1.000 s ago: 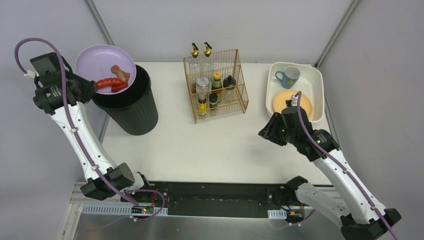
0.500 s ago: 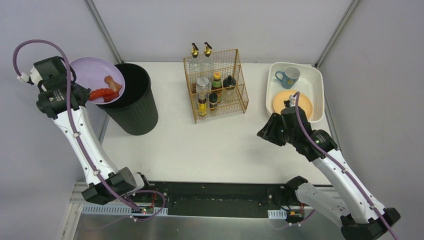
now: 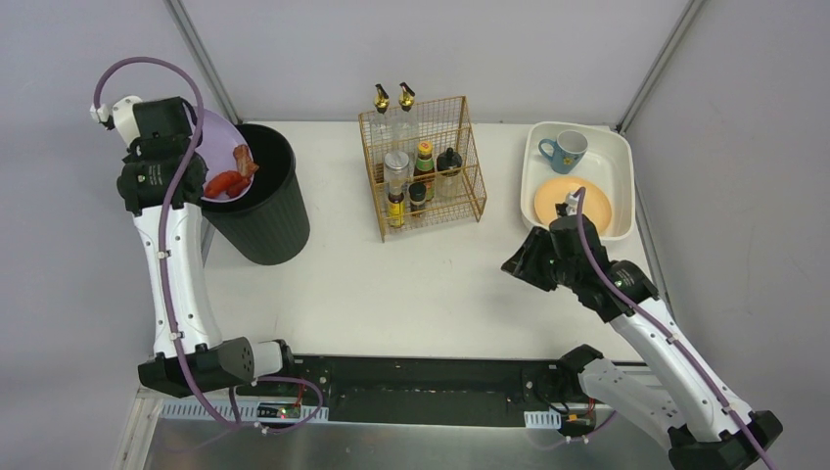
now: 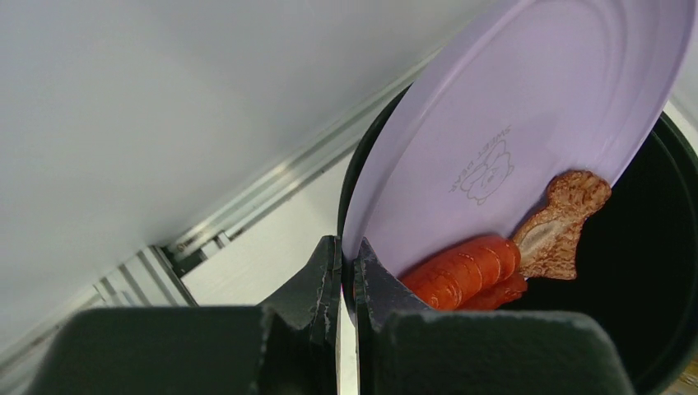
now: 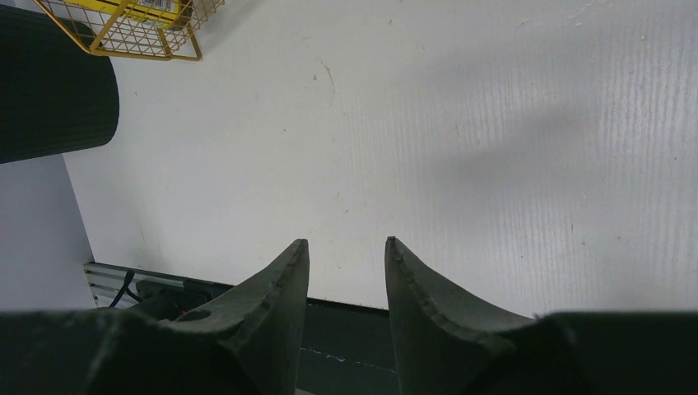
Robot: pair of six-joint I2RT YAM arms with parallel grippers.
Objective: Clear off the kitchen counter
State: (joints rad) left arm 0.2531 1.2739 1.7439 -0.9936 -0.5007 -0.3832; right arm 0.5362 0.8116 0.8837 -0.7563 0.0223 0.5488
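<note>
Left pincer (image 4: 347, 247) has tilted its purple plate (image 4: 527, 107) steeply over the bin (image 3: 259, 220).

Looked down wide from high above the near edge. Stared close past the left hand (image 4: 346, 248) at the plate (image 4: 510, 107); faced down beyond the right hand (image 5: 346, 243) onto the surface (image 5: 494, 164), shared with overhead.
</note>
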